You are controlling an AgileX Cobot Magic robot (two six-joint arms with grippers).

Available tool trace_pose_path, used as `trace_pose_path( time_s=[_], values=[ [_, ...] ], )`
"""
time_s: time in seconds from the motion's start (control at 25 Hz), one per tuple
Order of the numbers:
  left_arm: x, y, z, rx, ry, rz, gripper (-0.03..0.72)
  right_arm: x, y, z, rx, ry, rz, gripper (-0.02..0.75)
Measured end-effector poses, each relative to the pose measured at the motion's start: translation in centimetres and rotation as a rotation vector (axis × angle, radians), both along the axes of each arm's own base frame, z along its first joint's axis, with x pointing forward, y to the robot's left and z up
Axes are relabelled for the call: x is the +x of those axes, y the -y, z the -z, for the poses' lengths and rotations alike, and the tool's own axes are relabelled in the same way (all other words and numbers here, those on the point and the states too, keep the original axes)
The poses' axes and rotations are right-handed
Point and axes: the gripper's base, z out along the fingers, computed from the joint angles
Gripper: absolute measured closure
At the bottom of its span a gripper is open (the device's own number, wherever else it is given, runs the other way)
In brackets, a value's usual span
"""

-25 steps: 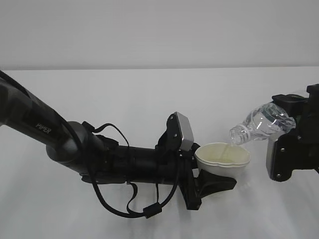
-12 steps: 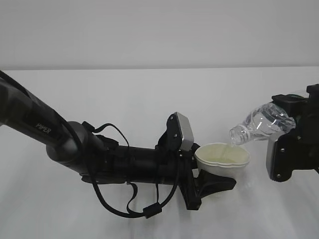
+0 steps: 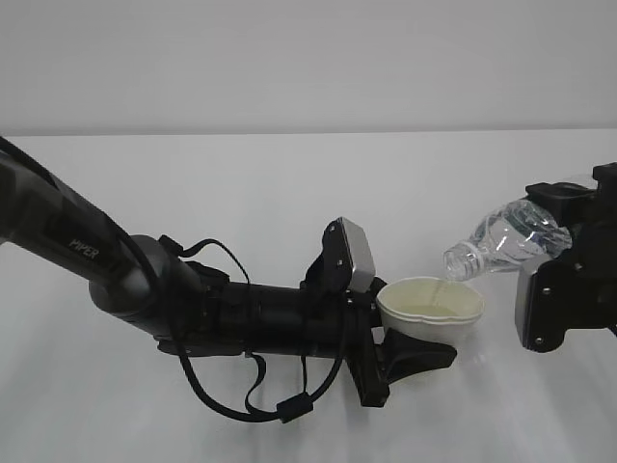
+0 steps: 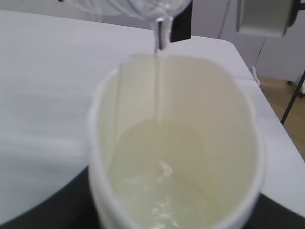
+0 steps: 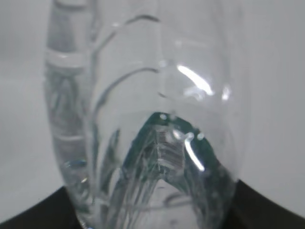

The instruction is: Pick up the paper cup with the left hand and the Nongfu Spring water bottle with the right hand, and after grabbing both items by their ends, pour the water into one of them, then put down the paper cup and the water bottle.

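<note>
The off-white paper cup (image 3: 429, 307) is held low over the table, squeezed oval, with my left gripper (image 3: 420, 347) shut on its lower part. In the left wrist view the cup (image 4: 190, 119) fills the frame, and black fingers (image 4: 43, 212) show at its base. The clear ribbed Nongfu Spring water bottle (image 3: 503, 238) is tilted mouth-down to the left, and my right gripper (image 3: 551, 231) is shut on its bottom end. A thin stream of water (image 4: 158, 81) falls from the bottle mouth (image 4: 161, 26) into the cup, where water (image 4: 162, 191) has pooled. The bottle's green label (image 5: 162, 143) shows through its body (image 5: 119, 71).
A white table (image 3: 241, 193) runs back to a pale wall. The left arm (image 3: 116, 275) with its loose cables lies low across the front left. In the left wrist view the table's right edge (image 4: 267, 109) gives way to a wooden floor and a black stand leg (image 4: 295, 95).
Both arms, the cup and the bottle hold their places. The thin stream keeps running into the cup.
</note>
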Motion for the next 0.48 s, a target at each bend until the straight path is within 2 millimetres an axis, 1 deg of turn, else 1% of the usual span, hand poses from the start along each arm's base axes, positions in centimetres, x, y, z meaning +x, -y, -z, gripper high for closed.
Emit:
trace_pose_path(
  time_s=[0.48],
  values=[
    [0.01,0.0,0.01,0.002,0.0,-0.001,0.296,0.0,-0.01,0.0,-0.018,0.004,-0.006,0.355]
  ],
)
